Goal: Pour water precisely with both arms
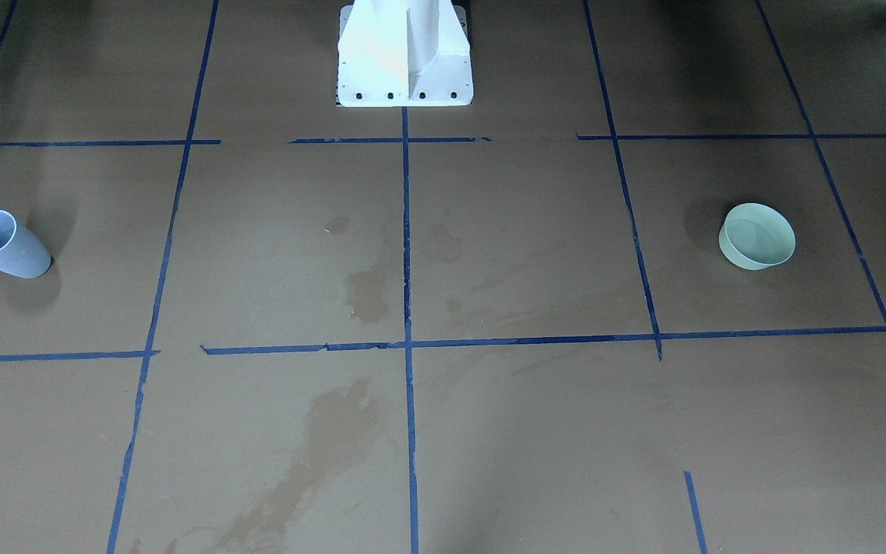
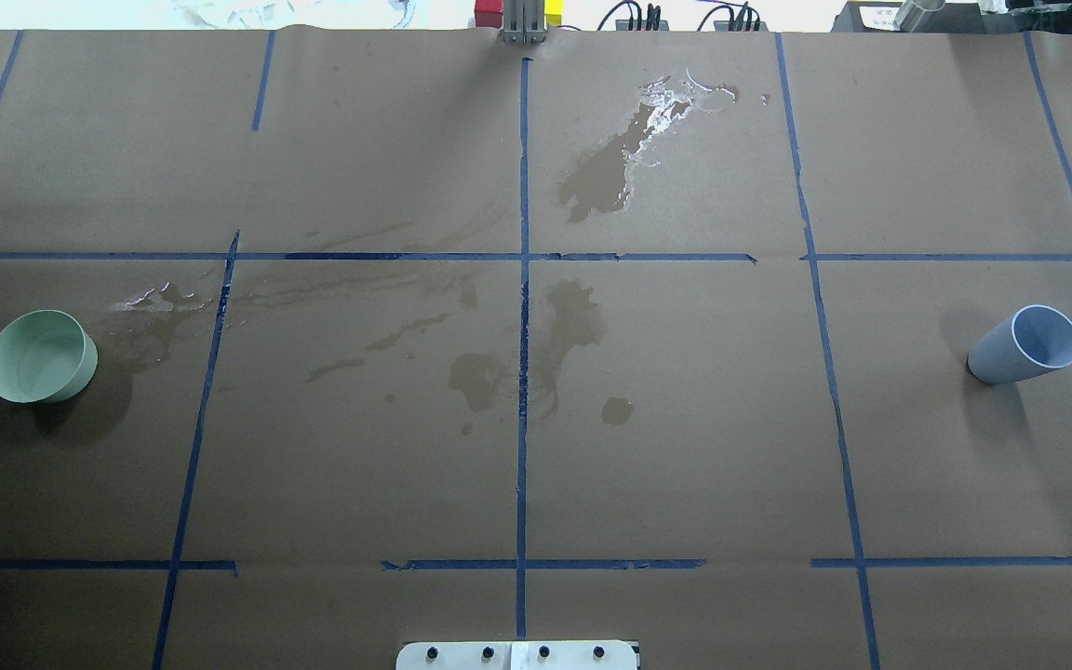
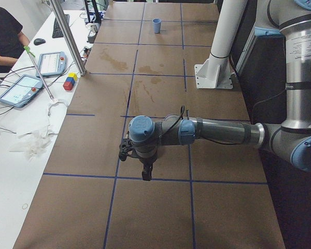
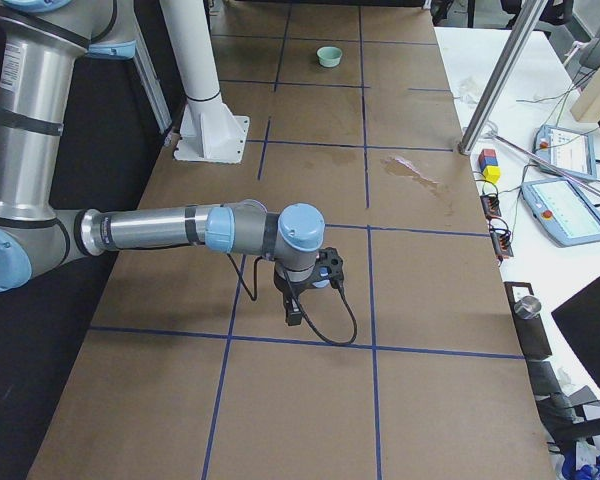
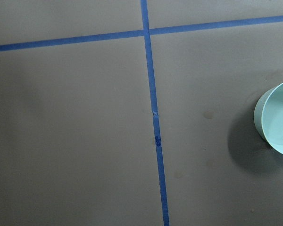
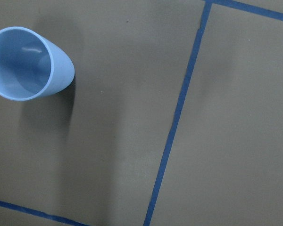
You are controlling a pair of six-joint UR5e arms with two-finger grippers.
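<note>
Cup [image 2: 1025, 346] stands upright at the right end of the table [image 2: 359, 465]; bowl [image 2: 41, 356] at the left end, well apart. Water inside either: too faint to tell. Btwn them, mid-table, dark wet patches [image 2: 573, 321] lie across the blue tape lines [image 2: 523, 447]. Another patch w/ shiny film [image 2: 634, 140] sits nr the far edge. White pedestal [image 1: 404, 54] at the robot's side, centre. L arm [image 3: 217, 132] & R arm [image 4: 160, 230] reach out high over the table. L gripper [image 3: 146, 174] & R gripper [image 4: 293, 315] point down; open or closed, can't tell. Side desk [image 4: 580, 270] holds tablets [image 4: 555, 205] & coloured blocks [image 4: 490, 165].
</note>
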